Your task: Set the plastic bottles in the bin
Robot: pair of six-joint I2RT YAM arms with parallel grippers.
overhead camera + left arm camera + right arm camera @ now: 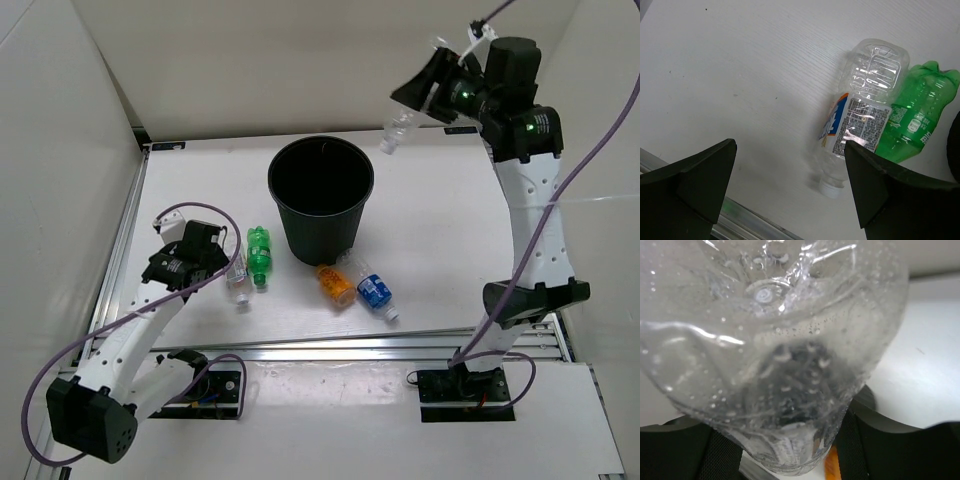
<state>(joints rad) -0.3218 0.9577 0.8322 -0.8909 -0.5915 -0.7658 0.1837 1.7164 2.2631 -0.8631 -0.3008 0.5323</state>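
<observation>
The black bin (320,195) stands upright mid-table. My right gripper (428,98) is raised to the bin's upper right, shut on the plain clear bottle (399,130), which fills the right wrist view (775,340). My left gripper (218,268) is open and low over the table, just left of the clear bottle with the white, blue and orange label (238,284), which lies beside the green bottle (259,254). In the left wrist view the labelled bottle (860,115) lies ahead of the right finger (885,190), with the green one (917,120) beyond it. The orange bottle (335,285) and the blue-label bottle (375,292) lie in front of the bin.
White walls close the table at the left, back and right. A metal rail (330,348) runs along the near edge and shows in the left wrist view (740,222). A purple cable (590,150) hangs by the right arm.
</observation>
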